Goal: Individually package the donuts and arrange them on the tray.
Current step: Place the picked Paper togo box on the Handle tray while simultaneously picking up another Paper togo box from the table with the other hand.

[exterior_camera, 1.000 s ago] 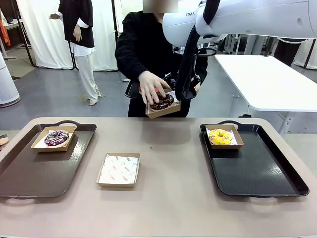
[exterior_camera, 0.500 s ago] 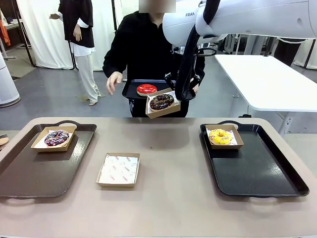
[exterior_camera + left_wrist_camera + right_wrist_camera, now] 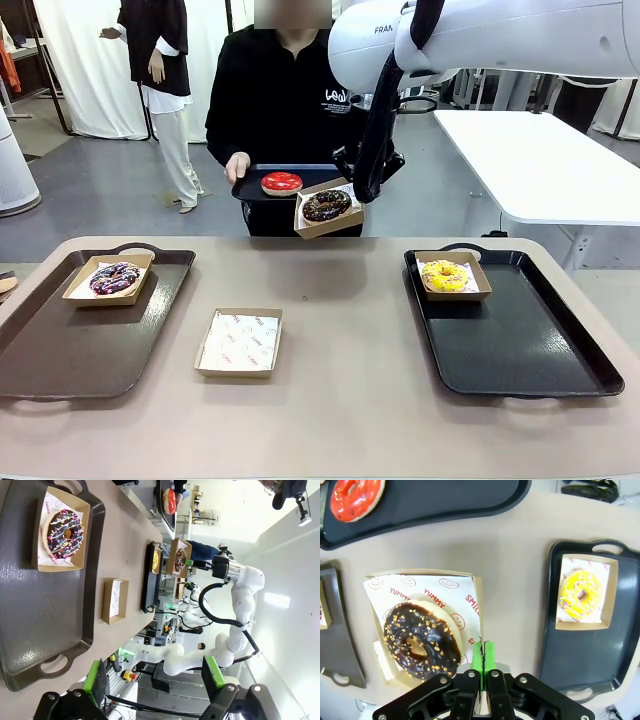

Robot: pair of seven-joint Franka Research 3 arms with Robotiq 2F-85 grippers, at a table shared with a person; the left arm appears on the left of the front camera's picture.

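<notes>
Right gripper (image 3: pixel 483 652): pads pressed together on one side wall of a paper-lined box (image 3: pixel 476 605), held in the air over the far table edge, slightly tilted. Contents of box: chocolate donut (image 3: pixel 420 640), seated flat; in the wrist view the whole box lies out to one side of the fingers, so the load hangs off the pinch rather than under it. Behind the box: small tray (image 3: pixel 315 175) in the person's hand (image 3: pixel 238 166), bearing the unboxed red donut (image 3: pixel 282 183). Destination, judged: right tray (image 3: pixel 540 350), below the held box, nearer the robot and toward its right; its far-left corner is taken by the boxed yellow donut (image 3: pixel 445 275), with bare tray beside and in front of it. The right arm is the nearer one and already carries the load. Table centre: empty box (image 3: pixel 240 343), lined, presumably for the red donut. Left gripper (image 3: pixel 154 677): fingers spread, holding nothing, out beyond the left side of the left tray (image 3: pixel 50 605), where the boxed purple donut (image 3: pixel 62 532) sits at the far end.
</notes>
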